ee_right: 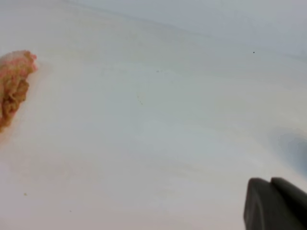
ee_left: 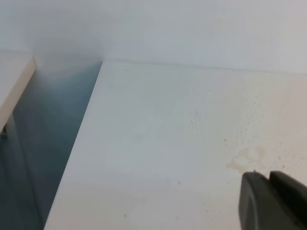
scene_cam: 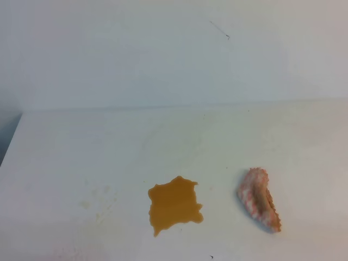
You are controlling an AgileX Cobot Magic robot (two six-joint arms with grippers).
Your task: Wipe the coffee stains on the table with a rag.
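An orange-brown coffee stain with an irregular edge lies on the white table near the front middle. The pink-and-white rag, bunched with a brownish fold, lies just right of it, apart from it. The rag also shows at the left edge of the right wrist view. Neither gripper shows in the exterior view. The left gripper shows only as dark fingertips pressed together above bare table with nothing between them. The right gripper looks the same, far right of the rag.
Pale tan smears mark the table near the left gripper and show faintly in the exterior view. The table's left edge drops into a dark gap beside another white surface. A white wall stands behind.
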